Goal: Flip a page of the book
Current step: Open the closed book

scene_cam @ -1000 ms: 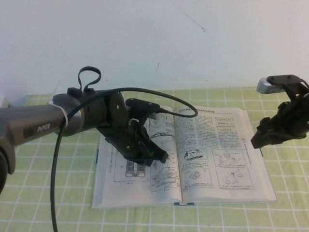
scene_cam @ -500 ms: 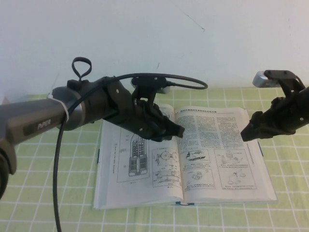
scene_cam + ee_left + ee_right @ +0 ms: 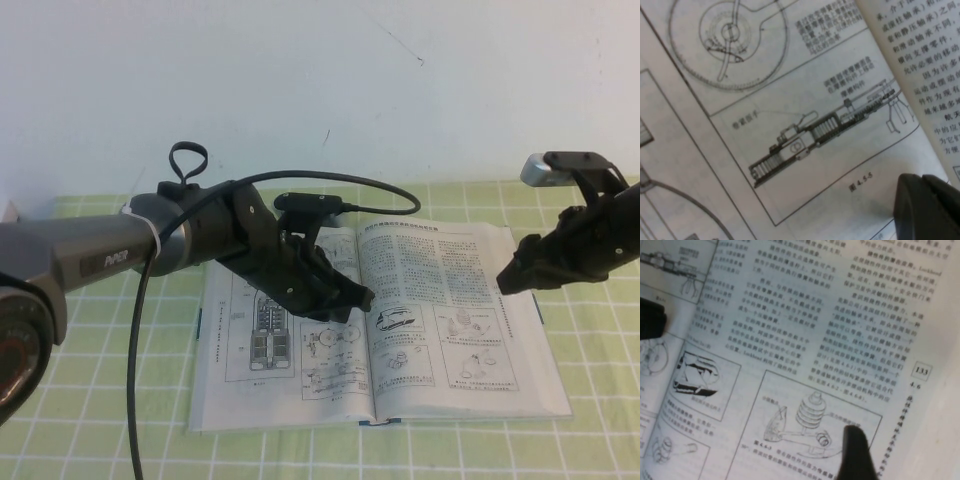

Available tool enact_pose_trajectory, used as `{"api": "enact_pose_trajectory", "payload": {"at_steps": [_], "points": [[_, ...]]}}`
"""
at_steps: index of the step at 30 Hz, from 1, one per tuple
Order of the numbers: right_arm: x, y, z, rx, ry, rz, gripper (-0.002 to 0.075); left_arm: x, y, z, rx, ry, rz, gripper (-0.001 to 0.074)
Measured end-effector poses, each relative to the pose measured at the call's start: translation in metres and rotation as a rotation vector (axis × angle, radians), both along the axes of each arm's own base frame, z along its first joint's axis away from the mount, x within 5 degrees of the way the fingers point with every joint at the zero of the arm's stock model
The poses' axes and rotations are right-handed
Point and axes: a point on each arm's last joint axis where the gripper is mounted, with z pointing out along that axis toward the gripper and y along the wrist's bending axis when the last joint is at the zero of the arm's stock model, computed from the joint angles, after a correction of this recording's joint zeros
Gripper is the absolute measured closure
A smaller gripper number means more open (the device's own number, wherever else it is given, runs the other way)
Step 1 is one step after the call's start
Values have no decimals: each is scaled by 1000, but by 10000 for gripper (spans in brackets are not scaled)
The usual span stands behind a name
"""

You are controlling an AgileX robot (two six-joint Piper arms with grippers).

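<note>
Left gripper (image 3: 362,299) hangs low over the book's centre fold, tips at the gutter between the two open leaves; its fingers are closed, and only one dark tip shows in the left wrist view. Right gripper (image 3: 508,280) hovers above the outer margin of the right-hand leaf, raised clear of the paper, holding nothing; its finger spread cannot be told.

The page (image 3: 450,305), judged to be the right-hand leaf carrying dense text above boxed drawings, lies flat. Its free edge runs front to back along the book's right side, just below and slightly to the right of the right gripper. The right arm is the nearer to that free edge; the left gripper sits at the bound edge, where the leaf cannot be lifted. The page numeral 133 shows in the right wrist view near the outer margin.

The book (image 3: 280,400) lies open and square on the green checked tablecloth (image 3: 80,410), spine running away from the robot. The left-hand leaf bears the tall machine cutaway.

The left arm and its looping cable (image 3: 340,180) cross above the left leaf and gutter. In my judgement a turned leaf would sweep into that arm unless it withdraws.
</note>
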Motion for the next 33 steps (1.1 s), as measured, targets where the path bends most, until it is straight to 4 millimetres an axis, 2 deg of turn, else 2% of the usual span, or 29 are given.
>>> {"api": "enact_pose_trajectory", "payload": {"at_steps": [6, 14, 18, 33], "points": [[1, 1, -1, 19, 0, -12, 289, 0, 0, 0, -1, 1, 6, 739], [5, 5, -24, 57, 41, 6, 289, 0, 0, 0, -1, 0, 8, 739], [6, 6, -29, 61, 51, 5, 289, 0, 0, 0, -2, 0, 8, 739], [5, 7, -28, 88, 61, -1, 289, 0, 0, 0, -1, -3, 1, 739]]}}
